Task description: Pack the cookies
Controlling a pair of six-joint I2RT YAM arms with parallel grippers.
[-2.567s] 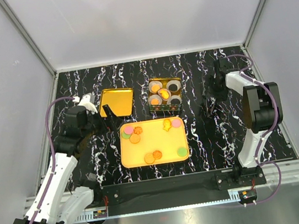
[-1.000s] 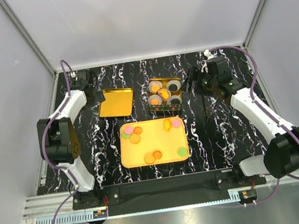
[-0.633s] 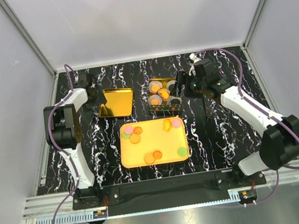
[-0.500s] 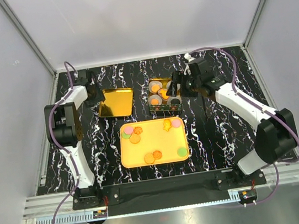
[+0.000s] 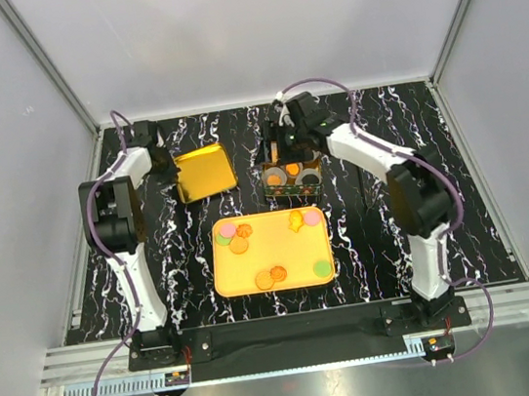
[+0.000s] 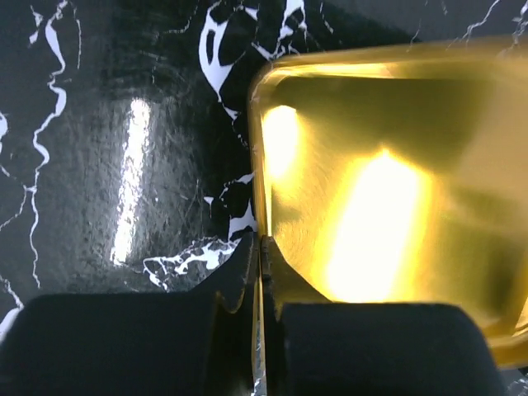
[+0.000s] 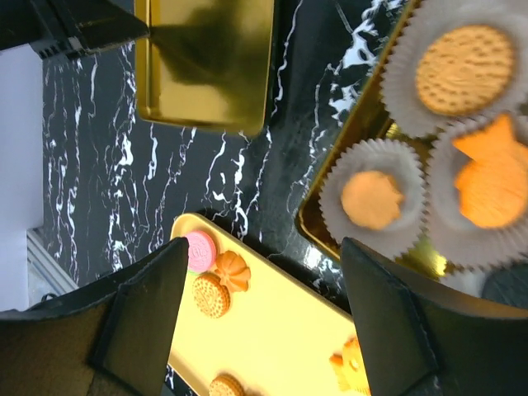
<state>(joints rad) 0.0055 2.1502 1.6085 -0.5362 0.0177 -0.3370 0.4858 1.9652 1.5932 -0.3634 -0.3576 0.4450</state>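
Black marble-patterned worktop [image 5: 368, 233] with white veins filled the overhead view. Near its middle lay a big yellow rectangular tray [image 5: 277, 253]. Small flat cookies [image 5: 264, 280] were scattered over it, mostly orange with pink and green among them, grouped at its far left, its far right and along its near edge. Just beyond the tray stood a gold tin box [image 5: 293, 193] lined with white crinkled paper cups [image 5: 300, 180], several of them holding cookies. To the left of the box lay a shallow gold metal lid [image 5: 204, 172], turned askew. The left end effector [image 5: 163, 163] was at the lid's left edge. The right end effector [image 5: 287, 147] hung over the far part of the box.

From the left wrist, the left end effector [image 6: 260, 243] was closed, its two black fingers [image 6: 132, 346] pinching the thin rim of the lid [image 6: 388, 206], with the worktop [image 6: 124, 124] beside it. Whether the lid was raised off the surface could not be told.

From the right wrist, the right end effector [image 7: 262, 247] stood open, its fingers [image 7: 140, 322] wide apart above one corner of the box [image 7: 307, 216]. Beyond the right-hand one showed the paper cups [image 7: 400, 78], three of them each holding an orange or tan cookie [image 7: 466, 70]. More cookies, one of them pink, lay on the tray [image 7: 280, 338]. The lid [image 7: 206, 58] lay apart from the box, with the left end effector [image 7: 142, 31] at its edge.
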